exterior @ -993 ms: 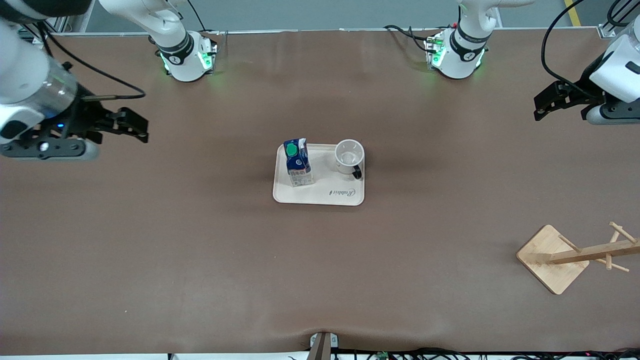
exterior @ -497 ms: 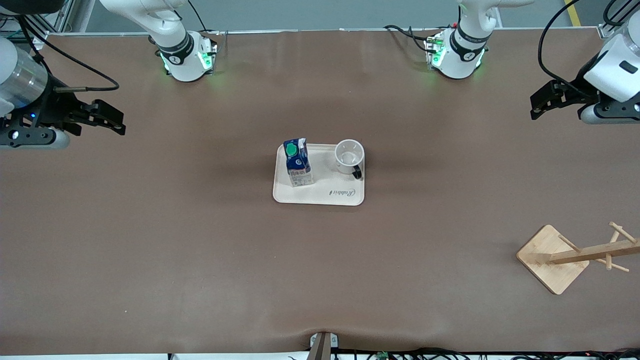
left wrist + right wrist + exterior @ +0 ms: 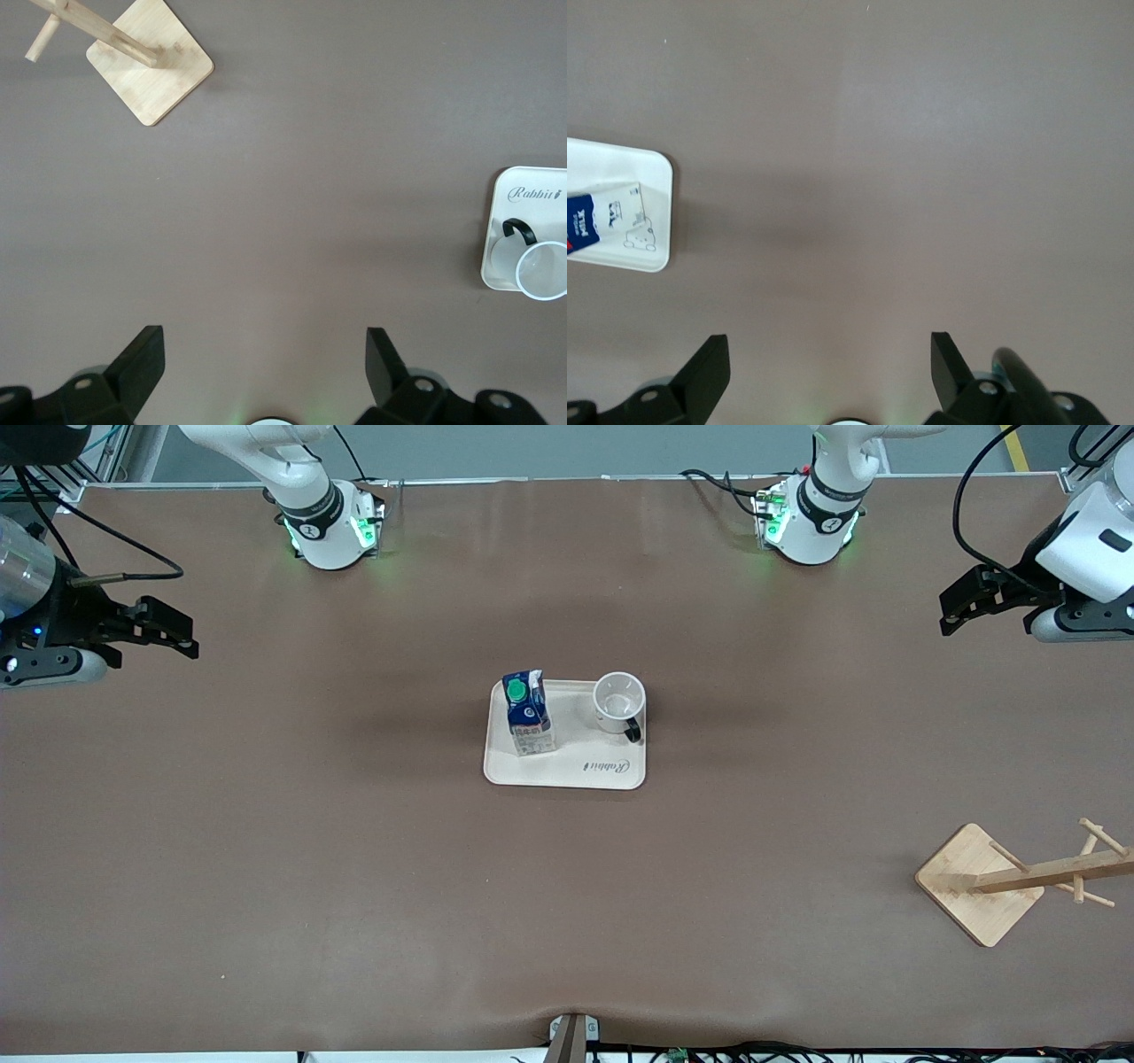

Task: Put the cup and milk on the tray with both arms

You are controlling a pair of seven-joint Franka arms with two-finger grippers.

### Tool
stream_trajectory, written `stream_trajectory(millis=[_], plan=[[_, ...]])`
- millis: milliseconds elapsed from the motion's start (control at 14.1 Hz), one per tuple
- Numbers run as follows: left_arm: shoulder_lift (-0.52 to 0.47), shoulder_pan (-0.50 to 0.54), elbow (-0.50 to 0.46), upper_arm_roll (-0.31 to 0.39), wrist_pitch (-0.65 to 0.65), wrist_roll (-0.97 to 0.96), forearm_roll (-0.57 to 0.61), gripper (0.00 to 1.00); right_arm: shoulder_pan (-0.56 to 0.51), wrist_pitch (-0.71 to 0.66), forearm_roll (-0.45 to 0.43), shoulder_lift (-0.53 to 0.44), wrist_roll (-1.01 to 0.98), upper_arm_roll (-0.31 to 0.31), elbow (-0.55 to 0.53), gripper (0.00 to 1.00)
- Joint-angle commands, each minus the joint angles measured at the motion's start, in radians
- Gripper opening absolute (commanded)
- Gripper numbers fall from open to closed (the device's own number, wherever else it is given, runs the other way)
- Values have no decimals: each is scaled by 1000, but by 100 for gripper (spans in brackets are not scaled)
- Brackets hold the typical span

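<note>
The brown table (image 3: 354, 850) carries everything, with the two arms drawn apart to its ends. The left arm (image 3: 1085, 549) reaches in at its own end, and the left gripper (image 3: 957, 607) hangs over bare tabletop there, fingers spread wide with nothing between them; its wrist view shows both black fingers (image 3: 142, 363) well apart above the brown surface. The right arm (image 3: 27, 576) is at the other end, and the right gripper (image 3: 182, 633) hangs over bare table too, its fingers (image 3: 709, 367) equally wide and holding nothing.

A bamboo rack (image 3: 1010, 877) stands toward the left arm's end, nearer the front camera than the tray, on a square base with a pegged post.

The cream tray (image 3: 567, 771) lies at the table's middle, script lettering along its nearer edge. The milk carton (image 3: 528, 713) stands upright on it, toward the right arm's end, green cap up. The white cup (image 3: 617, 701) stands upright on the tray beside the carton, toward the left arm's end, apart from it, black handle pointing toward the front camera
</note>
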Motion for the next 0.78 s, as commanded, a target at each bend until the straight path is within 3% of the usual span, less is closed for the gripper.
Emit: stream_trajectory(millis=[0, 213, 709], plan=[[-17, 1, 3, -5, -22, -13, -10, 100, -49, 22, -6, -57, -74, 14, -75, 100], [-18, 4, 4, -4, -22, 6, -8, 100, -58, 54, -9, -54, -187, 13, -75, 100], [-5, 4, 40, -2, -23, -3, -8, 100, -78, 25, -11, -45, -94, 16, -49, 100]])
